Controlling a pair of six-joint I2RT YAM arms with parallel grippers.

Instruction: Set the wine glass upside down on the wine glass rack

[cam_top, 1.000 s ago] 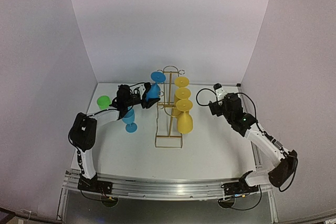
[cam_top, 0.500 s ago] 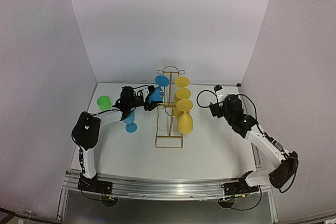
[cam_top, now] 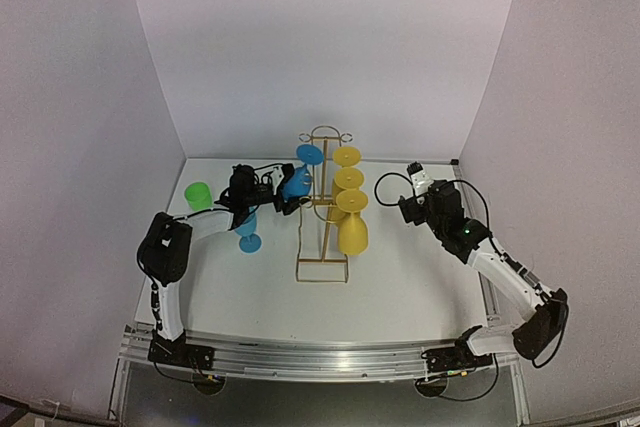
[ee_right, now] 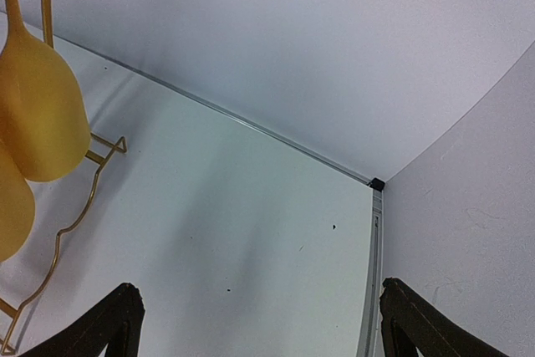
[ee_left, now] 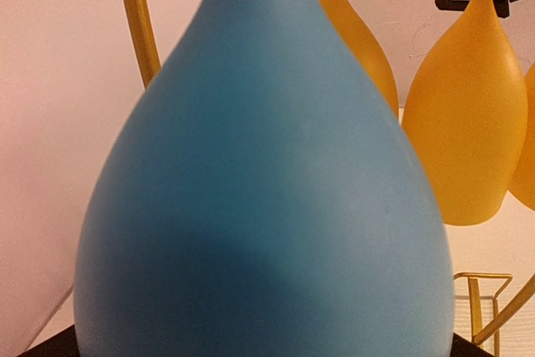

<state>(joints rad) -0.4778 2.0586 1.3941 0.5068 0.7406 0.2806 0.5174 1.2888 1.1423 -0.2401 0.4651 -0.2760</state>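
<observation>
My left gripper point(cam_top: 276, 193) is shut on the bowl of a blue wine glass point(cam_top: 294, 182) and holds it upside down, its foot point(cam_top: 309, 154) up against the left side of the gold wire wine glass rack point(cam_top: 322, 209). In the left wrist view the blue bowl point(ee_left: 267, 190) fills the frame and hides my fingers; a rack wire point(ee_left: 138, 18) stands just behind it. Three yellow glasses point(cam_top: 351, 232) hang upside down on the rack's right side. My right gripper point(cam_top: 408, 202) is open and empty to the right of the rack; it also shows in the right wrist view point(ee_right: 263, 323).
A second blue wine glass point(cam_top: 247, 228) stands upright on the table below my left gripper. A green cup point(cam_top: 198, 194) stands at the far left. The yellow glasses point(ee_left: 472, 123) hang close behind the blue bowl. The rack's foot wire point(ee_right: 75, 215) lies at the left of the right wrist view.
My left gripper has carried the blue glass a little to the right, up to the rack's left side. The right arm has barely moved.
</observation>
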